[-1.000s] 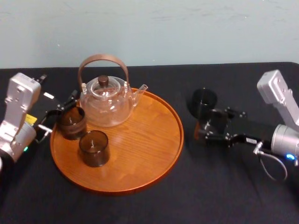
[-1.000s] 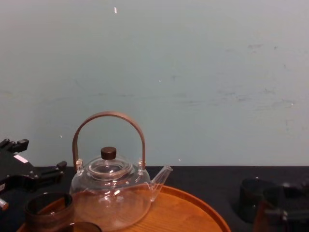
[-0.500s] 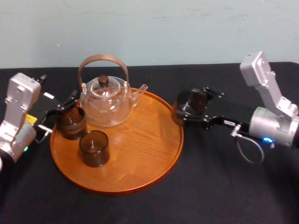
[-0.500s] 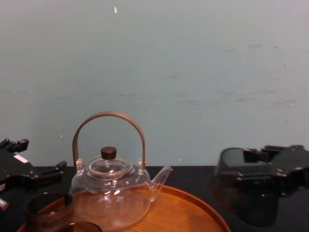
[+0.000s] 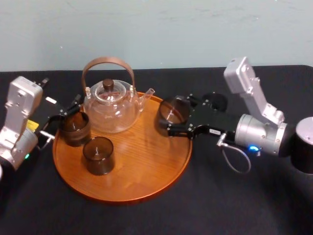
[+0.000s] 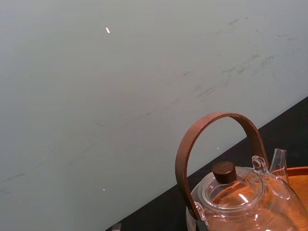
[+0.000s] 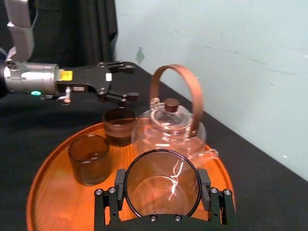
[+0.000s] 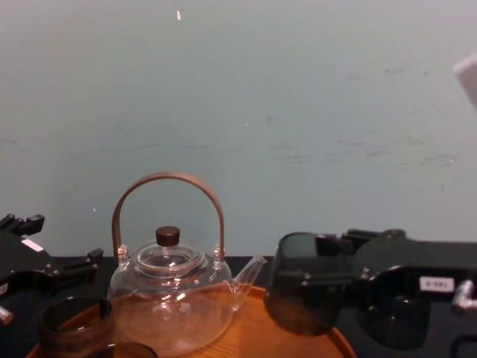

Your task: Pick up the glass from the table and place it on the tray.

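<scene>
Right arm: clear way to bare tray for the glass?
Likely yes: the right gripper holds the glass above the tray's right part; the teapot stands apart to its left, bare wood below.

Bare tray [image 5: 151,161] wood lies front and right; the teapot [image 5: 108,110] and two tumblers [image 5: 98,155] crowd its left

1. This is looking like a robotics lab or test room, not a home: a left arm [image 5: 19,122] and a right arm [image 5: 259,132] of grey metal and black are reaching in over the bench [image 5: 234,205] from its left and right edges.
2. A matte black cloth is covering the bench, and a bare, scuffed, pale blue-green wall [image 5: 195,29] is standing along its far edge.
3. A dark curtain [image 7: 72,29] is hanging past the far left corner.
4. A tea set is sitting there as a staged prop: a wooden tray [image 5: 146,166] is carrying a glass teapot [image 5: 110,110] and tumblers [image 5: 98,155].
</scene>
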Robot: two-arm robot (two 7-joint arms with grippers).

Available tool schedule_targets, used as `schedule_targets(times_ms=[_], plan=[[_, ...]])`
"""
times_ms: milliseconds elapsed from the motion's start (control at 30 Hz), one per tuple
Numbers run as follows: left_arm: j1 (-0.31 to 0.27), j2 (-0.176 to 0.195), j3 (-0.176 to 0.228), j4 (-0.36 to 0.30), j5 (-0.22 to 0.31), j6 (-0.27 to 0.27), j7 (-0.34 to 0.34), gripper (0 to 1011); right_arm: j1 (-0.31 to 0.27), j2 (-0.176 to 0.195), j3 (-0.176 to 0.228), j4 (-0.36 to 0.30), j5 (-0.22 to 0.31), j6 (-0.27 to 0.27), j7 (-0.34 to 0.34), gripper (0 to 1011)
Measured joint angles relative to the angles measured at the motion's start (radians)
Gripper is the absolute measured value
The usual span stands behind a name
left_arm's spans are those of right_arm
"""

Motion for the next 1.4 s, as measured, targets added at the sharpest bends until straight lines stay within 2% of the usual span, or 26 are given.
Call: schedule_targets(times_ms=[533, 900, 1400], plan=[[0.000, 0.000, 0.000, 0.000, 0.000, 0.000, 0.000, 1001, 0.008, -0.039, -0.078, 0.057, -0.010, -0.034, 0.049, 905], [0.000, 0.000, 0.000, 0.000, 0.000, 0.000, 0.000, 1001, 0.010, -0.055, -0.116, 0.101, -0.016, -0.050, 0.080, 905], [0.000, 0.000, 0.000, 0.000, 0.000, 0.000, 0.000, 1001, 0.009, -0.060, -0.151, 0.128, -0.032, -0.049, 0.096, 904]])
